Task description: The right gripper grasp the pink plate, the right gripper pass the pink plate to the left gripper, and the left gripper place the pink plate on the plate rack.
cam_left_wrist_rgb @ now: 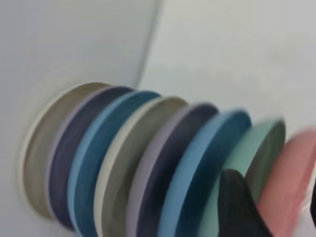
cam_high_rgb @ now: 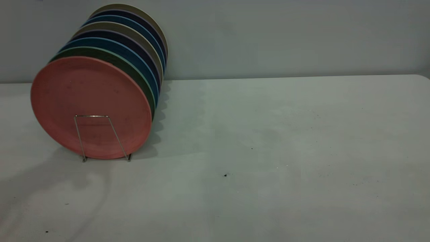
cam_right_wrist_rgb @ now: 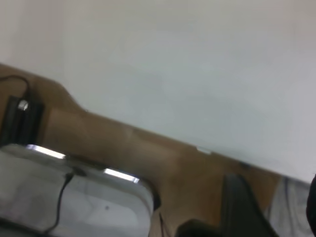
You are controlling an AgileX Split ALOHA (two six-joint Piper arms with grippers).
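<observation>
The pink plate [cam_high_rgb: 90,101] stands upright at the front of the plate rack [cam_high_rgb: 100,136], behind its front wire loop, at the table's far left. Neither arm shows in the exterior view. In the left wrist view the left gripper [cam_left_wrist_rgb: 276,210] is open, with one black finger [cam_left_wrist_rgb: 237,207] over the teal-green plate and the other at the picture's edge. The pink plate [cam_left_wrist_rgb: 291,180] shows between them, farther off and not held. The right gripper [cam_right_wrist_rgb: 279,210] is open and empty, over the table's edge, away from the plates.
Behind the pink plate the rack holds a teal-green plate [cam_high_rgb: 116,62], then blue [cam_high_rgb: 124,50], dark purple and beige plates up to the wall. The table [cam_high_rgb: 268,151] stretches right of the rack. The right wrist view shows brown floor [cam_right_wrist_rgb: 123,143] and a grey box with cables [cam_right_wrist_rgb: 74,197].
</observation>
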